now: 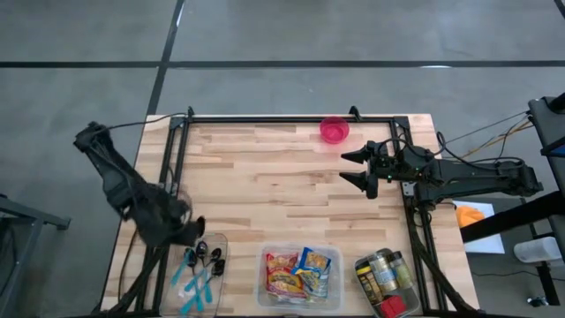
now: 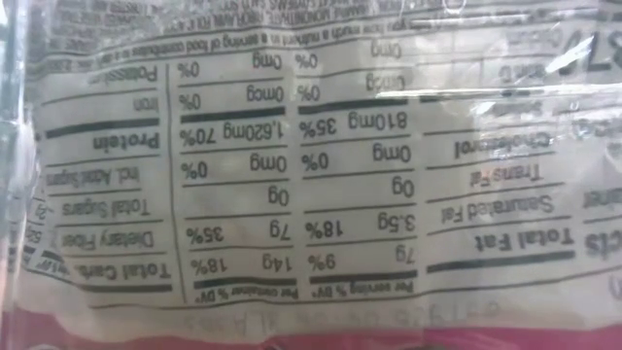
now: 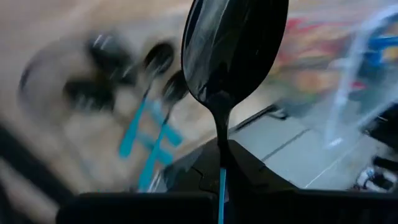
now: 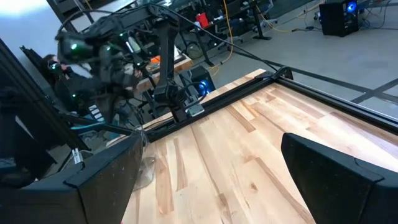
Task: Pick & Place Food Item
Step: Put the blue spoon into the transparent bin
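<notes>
My left claw (image 3: 221, 180) is clamped on a black spoon (image 3: 233, 50) with a blue handle; the bowl of the spoon stands up in front of the wrist camera. From above, that claw (image 1: 196, 231) sits at the near left corner of the tabletop (image 1: 265, 185), right over the clear bin (image 1: 201, 269) that holds more black spoons with blue handles (image 1: 196, 276).

My right claw (image 1: 357, 166) has its fingers spread wide apart with nothing between them. It hangs over the right part of the tabletop, pointing toward the middle, just near a small pink bowl (image 1: 334, 130) that sits at the far edge. The bowl is empty.

Along the near edge, beside the spoon bin, a second clear bin (image 1: 300, 276) holds the food packets (image 1: 300, 269), in red, yellow and blue wrappers lying flat together. Their brand names are too small for me to read. To the right of it a third container holds a cluster of cans (image 1: 387, 278), with something red at its near end.

The low camera is filled by the back of a packet (image 2: 311, 175), its nutrition panel showing upside down. I can make out Total Fat, Saturated Fat, Trans Fat, Dietary Fiber, Total Sugars and Protein.
</notes>
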You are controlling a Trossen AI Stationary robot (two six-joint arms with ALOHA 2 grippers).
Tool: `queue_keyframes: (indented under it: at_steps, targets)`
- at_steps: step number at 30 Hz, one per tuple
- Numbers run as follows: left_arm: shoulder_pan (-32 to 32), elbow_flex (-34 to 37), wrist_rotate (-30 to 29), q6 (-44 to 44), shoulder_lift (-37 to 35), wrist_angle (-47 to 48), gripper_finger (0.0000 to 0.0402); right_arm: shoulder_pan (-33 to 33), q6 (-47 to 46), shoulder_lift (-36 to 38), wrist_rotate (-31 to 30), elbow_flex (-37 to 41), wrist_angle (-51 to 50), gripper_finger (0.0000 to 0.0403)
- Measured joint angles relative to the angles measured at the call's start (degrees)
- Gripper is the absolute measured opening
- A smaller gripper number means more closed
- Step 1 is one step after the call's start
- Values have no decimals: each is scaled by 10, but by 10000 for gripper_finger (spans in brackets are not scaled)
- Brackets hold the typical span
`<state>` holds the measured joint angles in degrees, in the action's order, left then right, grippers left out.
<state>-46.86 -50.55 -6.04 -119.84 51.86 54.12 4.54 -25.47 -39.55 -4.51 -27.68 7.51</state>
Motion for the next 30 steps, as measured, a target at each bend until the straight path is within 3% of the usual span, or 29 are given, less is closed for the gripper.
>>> queue_keyframes:
  at_steps: [5,9,30]
  targets:
    - [-96,0,0,-181,55,2,7,0,0,0,0,0,0,381]
    - [-124,2,0,-243,93,-2,7,0,0,0,0,0,0,381]
    - [-127,3,0,-208,256,-43,7,0,0,0,0,0,0,381]
